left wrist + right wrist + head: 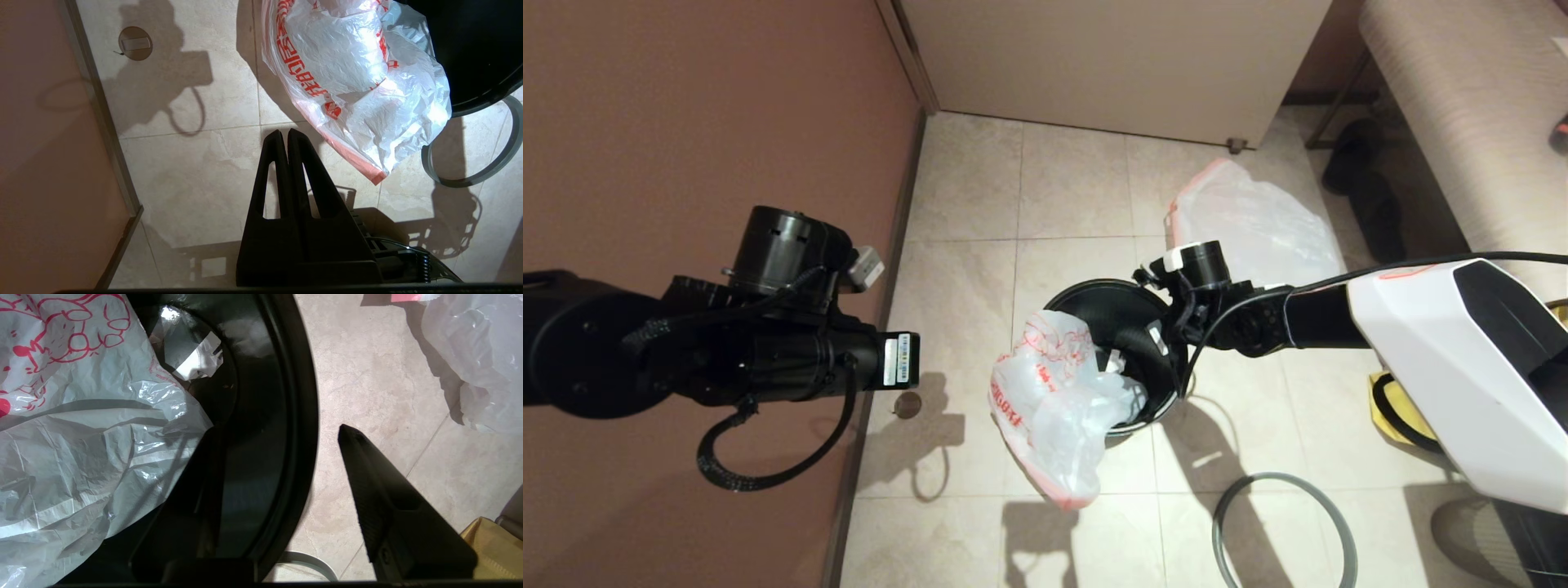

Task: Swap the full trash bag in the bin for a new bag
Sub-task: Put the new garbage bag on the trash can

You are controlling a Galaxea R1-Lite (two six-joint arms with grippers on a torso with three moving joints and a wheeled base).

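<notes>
Over bin [286, 416] rim: right claw [278, 435] agape (wrist view only); left claw [284, 134] closed, empty.

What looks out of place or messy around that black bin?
The printed new bag is not lining the bin: it slumps over the rim and down the outside. The grey hoop lies loose on the floor, and the full trash bag sits behind the bin.

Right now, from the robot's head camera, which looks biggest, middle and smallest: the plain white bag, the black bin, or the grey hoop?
1. The full trash bag looks biggest.
2. The bin and the grey hoop look about alike; the hoop is cut off at the picture's edge, so I won't rank them.
</notes>
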